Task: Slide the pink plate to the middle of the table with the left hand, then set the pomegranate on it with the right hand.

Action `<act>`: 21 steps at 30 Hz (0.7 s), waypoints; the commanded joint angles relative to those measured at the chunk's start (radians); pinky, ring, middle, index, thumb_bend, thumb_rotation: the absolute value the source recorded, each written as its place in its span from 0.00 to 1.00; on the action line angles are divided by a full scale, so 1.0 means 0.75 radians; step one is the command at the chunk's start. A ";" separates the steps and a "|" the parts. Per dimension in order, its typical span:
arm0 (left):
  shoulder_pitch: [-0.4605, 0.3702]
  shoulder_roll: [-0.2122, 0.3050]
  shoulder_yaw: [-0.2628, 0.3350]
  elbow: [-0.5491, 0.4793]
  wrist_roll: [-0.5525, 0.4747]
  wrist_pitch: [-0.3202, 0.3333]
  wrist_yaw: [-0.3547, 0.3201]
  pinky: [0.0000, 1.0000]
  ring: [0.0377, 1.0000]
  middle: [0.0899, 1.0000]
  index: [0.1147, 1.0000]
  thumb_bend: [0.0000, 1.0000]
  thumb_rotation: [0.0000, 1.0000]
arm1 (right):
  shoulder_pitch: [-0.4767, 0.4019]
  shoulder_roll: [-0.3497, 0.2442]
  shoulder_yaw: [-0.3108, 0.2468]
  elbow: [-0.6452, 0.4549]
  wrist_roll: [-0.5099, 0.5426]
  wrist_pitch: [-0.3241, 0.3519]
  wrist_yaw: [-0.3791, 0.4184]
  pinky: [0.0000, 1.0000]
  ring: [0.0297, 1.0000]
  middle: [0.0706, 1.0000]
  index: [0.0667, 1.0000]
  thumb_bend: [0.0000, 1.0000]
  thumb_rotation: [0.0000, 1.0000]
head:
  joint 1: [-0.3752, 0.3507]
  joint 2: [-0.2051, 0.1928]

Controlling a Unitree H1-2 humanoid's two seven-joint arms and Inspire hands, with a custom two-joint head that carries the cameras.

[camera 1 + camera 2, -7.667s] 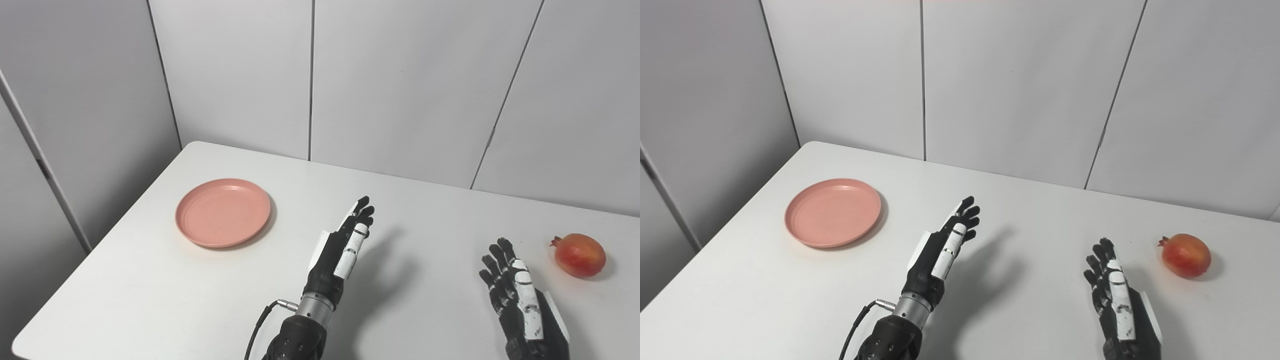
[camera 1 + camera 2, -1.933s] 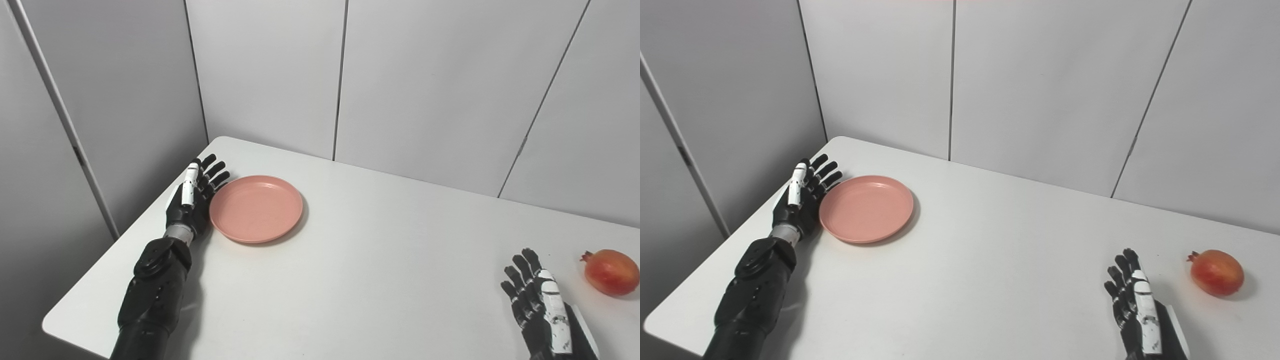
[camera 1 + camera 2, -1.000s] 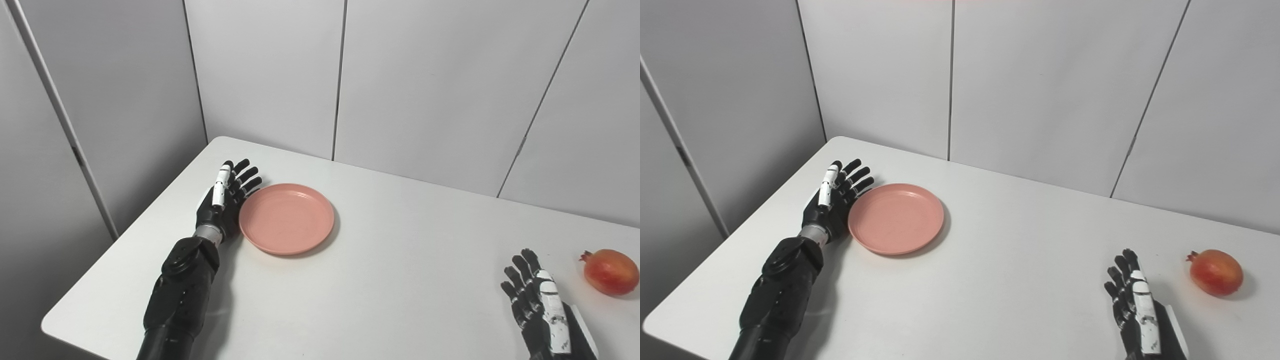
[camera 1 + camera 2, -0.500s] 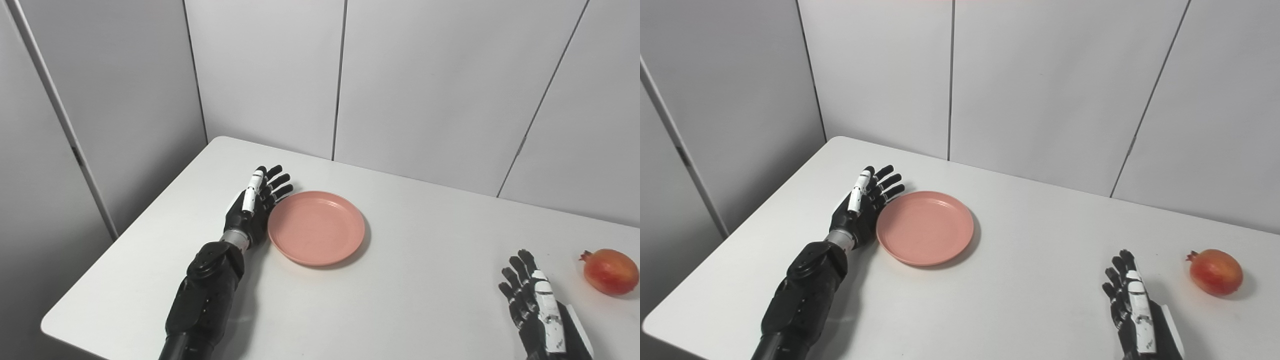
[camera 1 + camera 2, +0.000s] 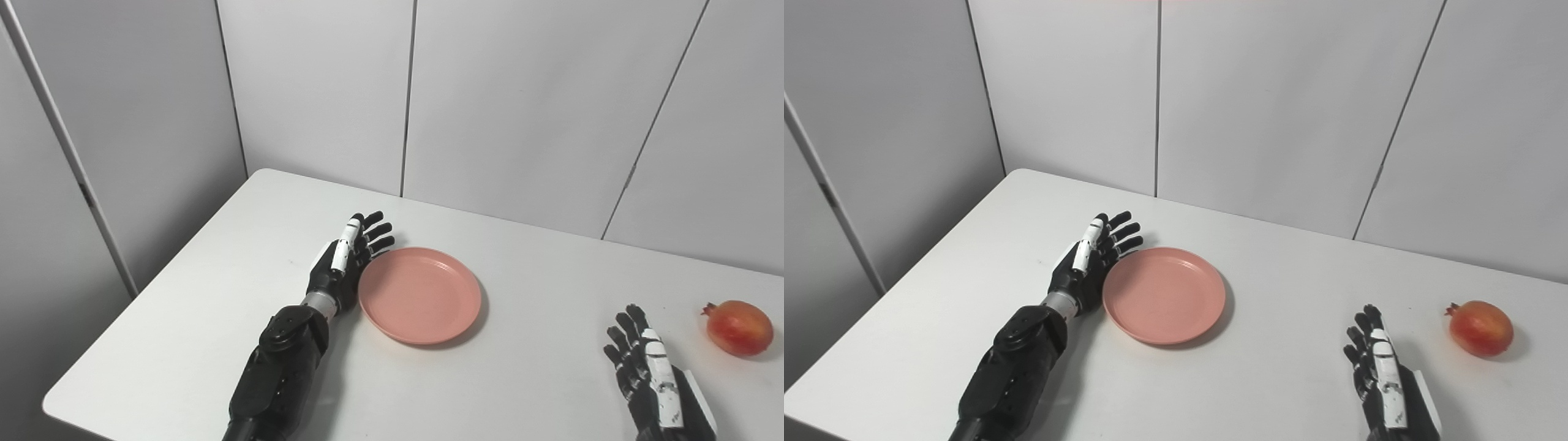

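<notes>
the left hand (image 5: 343, 263), fingers spread and grasping nothing, presses edge-on against the pink plate (image 5: 420, 294) at the plate's 9 o'clock rim. the right hand (image 5: 649, 373) rests open at 5 o'clock; the pomegranate (image 5: 738, 327) sits on the table (image 5: 539, 367) at its 1 o'clock.

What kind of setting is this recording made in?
Probably a lab or test booth, not a home: a bare white table boxed in by plain grey wall panels, holding only a pink plate and a pomegranate.
</notes>
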 commanded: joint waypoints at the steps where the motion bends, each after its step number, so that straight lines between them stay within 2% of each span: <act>1: -0.037 -0.023 -0.024 -0.008 0.022 0.017 -0.016 0.83 0.84 0.84 0.82 0.37 1.00 | -0.041 0.004 -0.006 -0.036 0.015 -0.043 0.009 1.00 1.00 1.00 1.00 0.19 1.00 | 0.000 0.001; 12: -0.014 -0.122 -0.081 -0.047 0.065 -0.008 -0.022 0.85 0.85 0.86 0.84 0.39 1.00 | -0.043 0.012 0.003 -0.039 0.004 -0.033 0.003 1.00 1.00 1.00 1.00 0.21 1.00 | -0.052 0.026; 21: 0.025 -0.213 -0.115 -0.133 0.103 0.030 0.006 0.85 0.86 0.86 0.84 0.39 1.00 | -0.042 0.018 0.022 -0.057 -0.023 -0.031 -0.009 1.00 1.00 1.00 1.00 0.23 1.00 | -0.121 0.055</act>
